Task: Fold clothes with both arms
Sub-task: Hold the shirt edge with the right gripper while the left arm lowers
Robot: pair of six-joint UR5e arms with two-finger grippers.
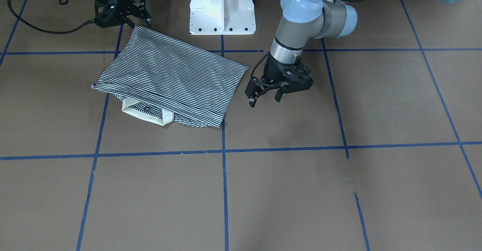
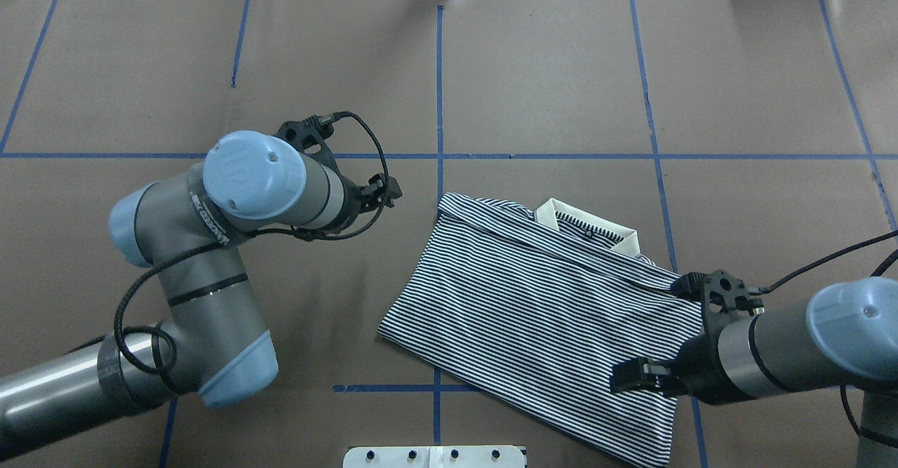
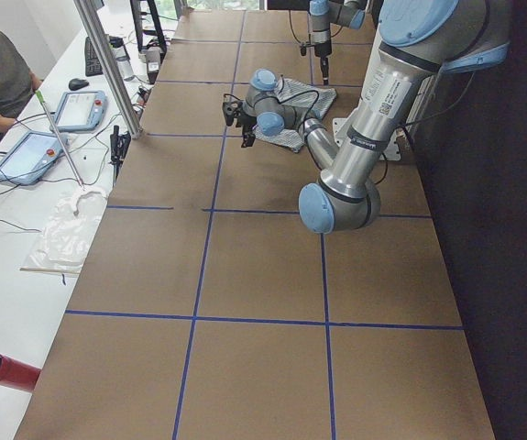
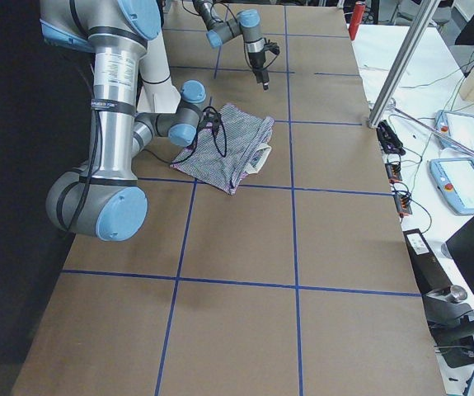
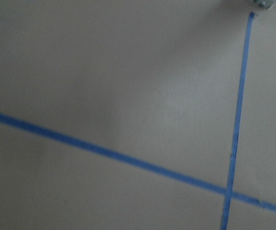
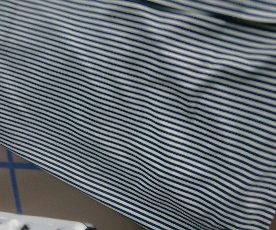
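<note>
4 wide views sharing shirt [image 1: 169, 74]; 2 wrist close-ups

Even, diffuse overhead light; faint soft shadow on tabletop [image 1: 286, 130] just beyond the left jaws; both wrist views blurred, soft-focused.
</note>
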